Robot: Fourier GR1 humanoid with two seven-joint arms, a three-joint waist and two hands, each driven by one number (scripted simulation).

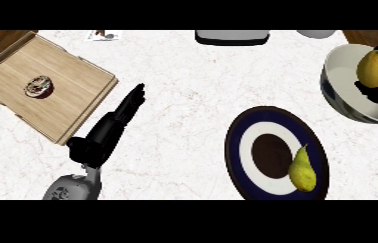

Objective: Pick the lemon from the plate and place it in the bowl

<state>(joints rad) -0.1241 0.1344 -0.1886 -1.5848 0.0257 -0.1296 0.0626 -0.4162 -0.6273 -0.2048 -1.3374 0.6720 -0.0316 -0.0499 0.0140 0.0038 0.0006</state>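
The white marbled counter (184, 87) fills the view, and a shallow wooden tray (70, 104) lies askew on it at ten o'clock, running off the left edge. A dark blue plate (238, 137) with a white ring sits at about five o'clock, and a white bowl (341, 67) at three o'clock is cut off by the right edge. Along the far edge are a small object (103, 35) too small to identify at eleven o'clock, a dark-rimmed white container (231, 37) at twelve, and a white rounded thing (316, 33) at one.

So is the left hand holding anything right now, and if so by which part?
Nothing is held. The left hand is open with its fingers straight, and it lies between the wooden tray and the plate. The right hand is just in view at the right edge.
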